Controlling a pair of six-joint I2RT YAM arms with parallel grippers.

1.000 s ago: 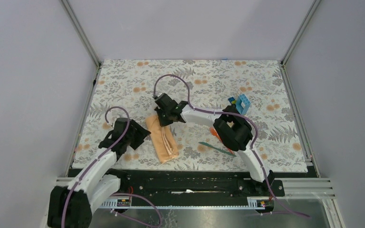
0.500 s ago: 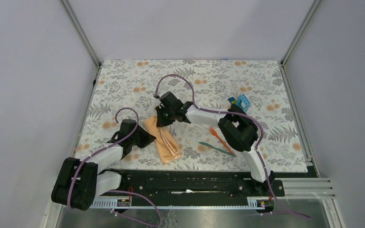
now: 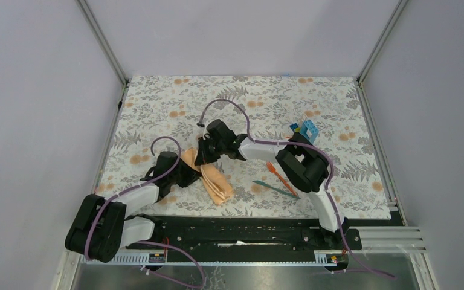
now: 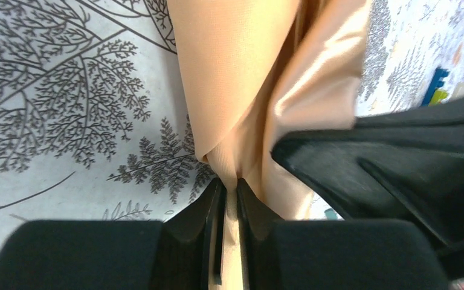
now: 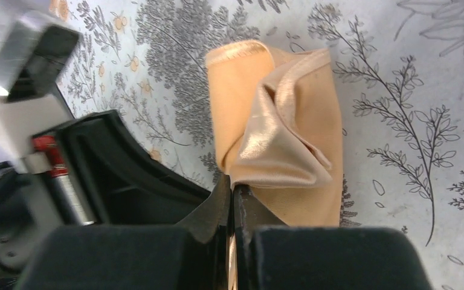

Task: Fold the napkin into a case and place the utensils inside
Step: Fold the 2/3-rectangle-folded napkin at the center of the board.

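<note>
Floral table mat (image 3: pixel 157 103), multicoloured toy blocks (image 3: pixel 305 130) toward its far right, grey walls (image 3: pixel 235 36)

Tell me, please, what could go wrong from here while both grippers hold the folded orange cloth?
1. The left gripper and the right gripper each pinch only a thin edge of the shiny napkin. It may slip out, and the fold may open.
2. The two grippers are very close together, so they could bump each other.
3. The orange utensil and the teal utensil lie beside the right arm. Its elbow might sweep them away.
</note>
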